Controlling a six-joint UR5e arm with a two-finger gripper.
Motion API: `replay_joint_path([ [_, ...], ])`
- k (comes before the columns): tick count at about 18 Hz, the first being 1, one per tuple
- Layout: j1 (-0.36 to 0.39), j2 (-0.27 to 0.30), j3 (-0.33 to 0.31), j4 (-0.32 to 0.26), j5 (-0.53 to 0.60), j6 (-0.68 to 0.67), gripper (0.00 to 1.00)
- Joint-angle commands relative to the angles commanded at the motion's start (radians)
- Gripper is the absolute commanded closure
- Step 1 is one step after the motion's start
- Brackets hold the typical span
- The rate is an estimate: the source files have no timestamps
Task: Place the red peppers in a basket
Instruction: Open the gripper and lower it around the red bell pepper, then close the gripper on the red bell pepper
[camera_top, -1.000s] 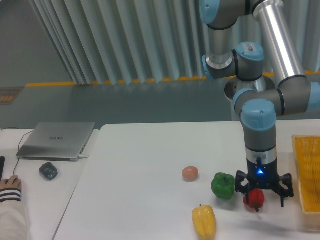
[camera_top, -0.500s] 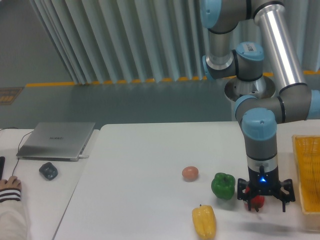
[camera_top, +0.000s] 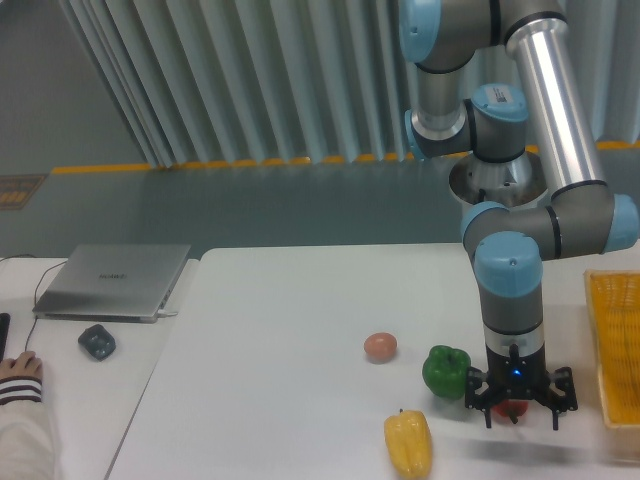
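jaws (camera_top: 518, 410): spread, low over the counter (camera_top: 300, 350), above red pepper
red pepper (camera_top: 514, 408): beneath jaws, mostly hidden
basket (camera_top: 615, 345): right of jaws, apart
green pepper (camera_top: 445, 371): just left of jaws

My black gripper (camera_top: 519, 408) glows with one blue light, my arm (camera_top: 545, 120) silver with pale blue joints. Red pepper (camera_top: 512, 408) beneath, glossy green pepper (camera_top: 445, 371), yellow pepper (camera_top: 409, 444), pinkish-orange round fruit (camera_top: 380, 346), yellow-orange mesh basket (camera_top: 617, 345), white table (camera_top: 290, 340), grey laptop (camera_top: 113, 281).
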Motion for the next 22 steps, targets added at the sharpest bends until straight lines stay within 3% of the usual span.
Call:
replay_joint_path([
  [12,-0.009,-0.014,0.002,0.0,-0.002,0.006,0.01],
  [16,-0.011,-0.015,0.0,-0.002,0.0,0.006,0.12],
  [19,-0.011,-0.015,-0.002,-0.002,0.0,0.005,0.31],
  [22,-0.012,-0.011,-0.002,-0.002,-0.002,0.011,0.33],
])
